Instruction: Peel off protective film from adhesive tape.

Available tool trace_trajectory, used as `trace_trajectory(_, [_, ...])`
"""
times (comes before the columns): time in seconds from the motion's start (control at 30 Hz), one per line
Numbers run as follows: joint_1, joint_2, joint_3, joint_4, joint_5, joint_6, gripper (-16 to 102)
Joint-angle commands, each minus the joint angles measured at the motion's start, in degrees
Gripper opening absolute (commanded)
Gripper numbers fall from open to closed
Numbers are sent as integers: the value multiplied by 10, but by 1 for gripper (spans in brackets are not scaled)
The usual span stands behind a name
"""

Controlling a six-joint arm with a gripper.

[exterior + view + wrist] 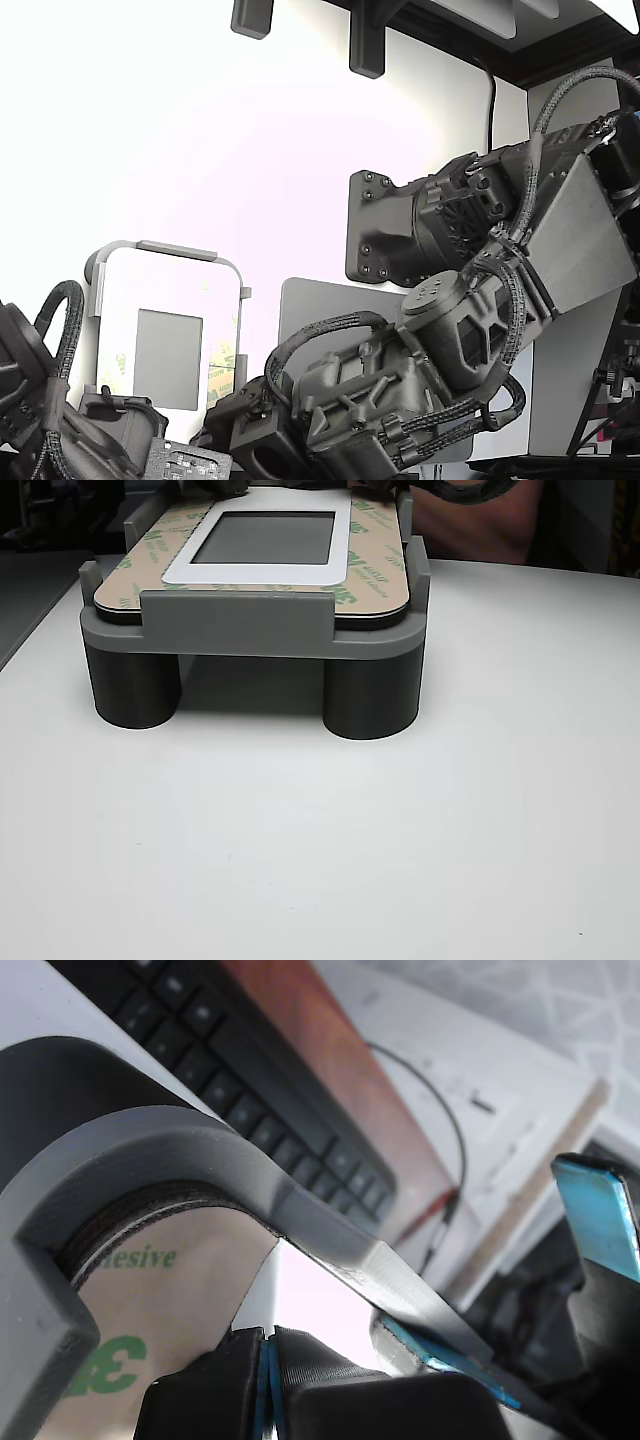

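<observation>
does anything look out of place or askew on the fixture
Nothing stands out. The protective film lies flat around the grey patch, square inside the grey fixture. Only a film corner shows by the closed fingers.

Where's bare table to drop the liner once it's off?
In the other view, the white table in front of the grey fixture is bare, as is the stretch along its right. The far end, behind the fixture, is crowded by the arm.

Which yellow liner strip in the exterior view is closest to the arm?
The protective film along the plate's edge on the exterior view's right; the strip on the opposite edge lies farther away.
</observation>
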Motion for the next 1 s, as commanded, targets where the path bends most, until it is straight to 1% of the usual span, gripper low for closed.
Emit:
trace_trajectory(0.0, [-1,10,-18,-3,-2,1,-10])
trace_trajectory(0.97, [3,4,-36,15,2,3,-10])
